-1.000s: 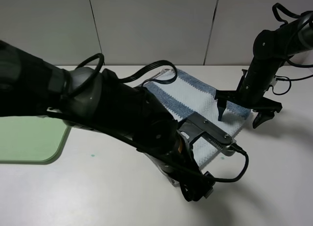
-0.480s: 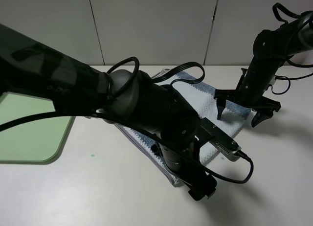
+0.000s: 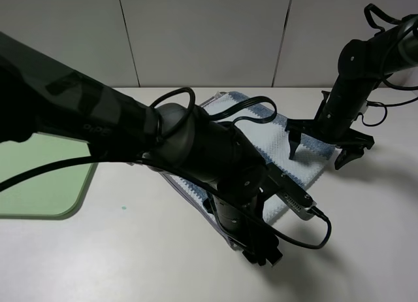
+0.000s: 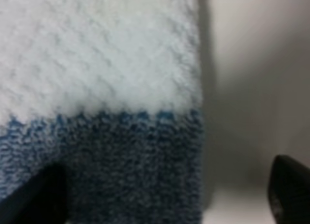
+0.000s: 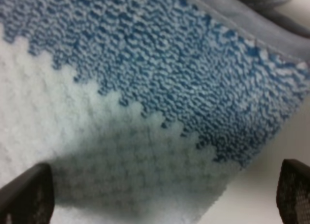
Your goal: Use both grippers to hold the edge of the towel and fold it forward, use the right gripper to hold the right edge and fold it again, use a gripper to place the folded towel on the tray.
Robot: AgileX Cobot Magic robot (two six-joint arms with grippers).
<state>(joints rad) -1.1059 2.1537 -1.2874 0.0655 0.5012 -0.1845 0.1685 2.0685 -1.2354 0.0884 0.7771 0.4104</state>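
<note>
Straddling the towel's (image 3: 297,165) edge, the left gripper (image 4: 160,195) stands spread. The right gripper (image 3: 317,159), spread too, hangs over the towel; the tray (image 3: 39,184) lies well apart from it.

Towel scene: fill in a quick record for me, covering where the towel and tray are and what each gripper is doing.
towel: blue and white stripes, lying on the table, partly hidden by the left arm
tray: green, far left, apart from the towel
left gripper: open, straddling the towel's side edge, one side over cloth, the other over bare table
right gripper: open, above the towel's right end
held: nothing gripped yet
</note>
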